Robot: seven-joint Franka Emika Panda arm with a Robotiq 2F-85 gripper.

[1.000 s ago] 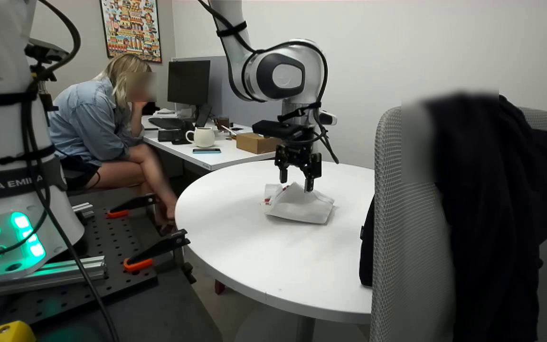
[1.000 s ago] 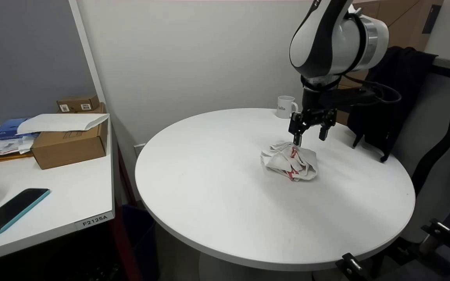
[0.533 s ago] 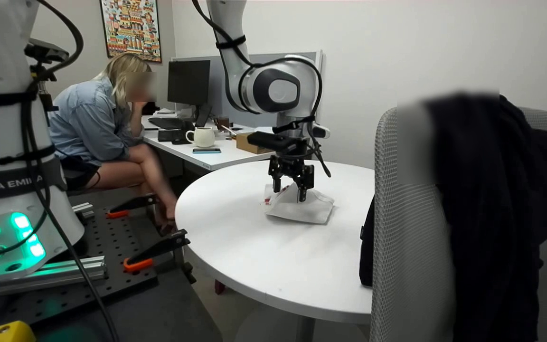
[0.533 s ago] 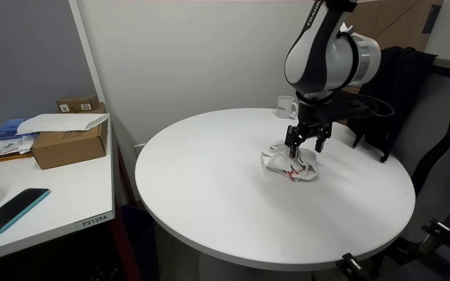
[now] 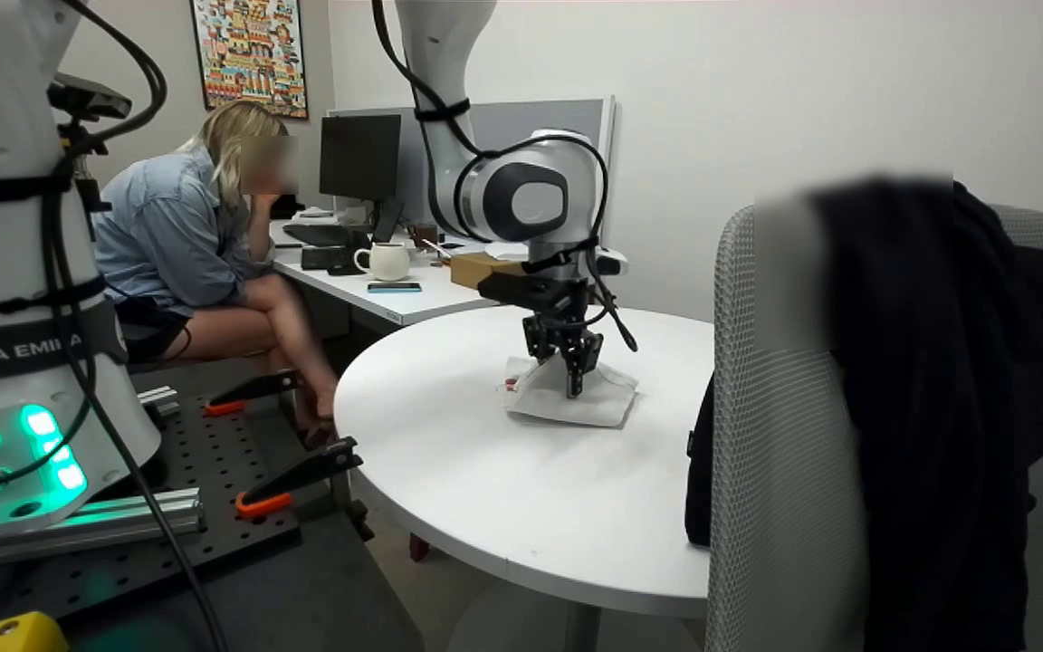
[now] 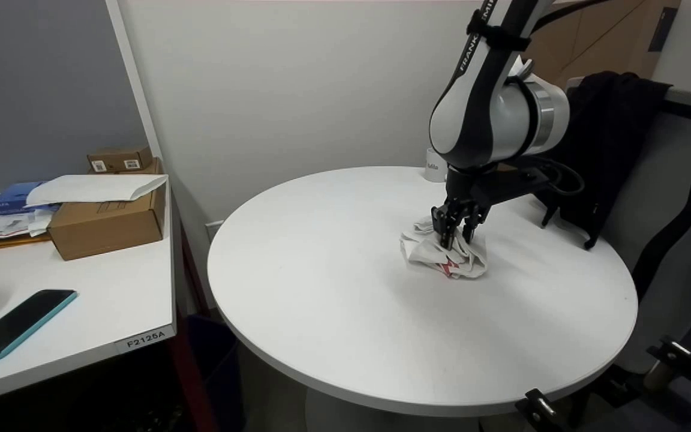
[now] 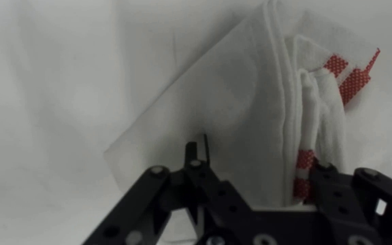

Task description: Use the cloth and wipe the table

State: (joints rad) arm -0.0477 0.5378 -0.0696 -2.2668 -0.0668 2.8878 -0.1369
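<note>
Dishcloth (image 7: 233, 98) lies right of frame centre, folds within the half-parted claw (image 7: 256, 156); best pinch several layers before wiping the bench (image 6: 321, 288).

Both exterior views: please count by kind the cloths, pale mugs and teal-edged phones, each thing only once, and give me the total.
Cloth on the round table: 1
White mug there and cream mug on the desk: 2
Teal-edged phone on the desk: 1
Total: 4
</note>
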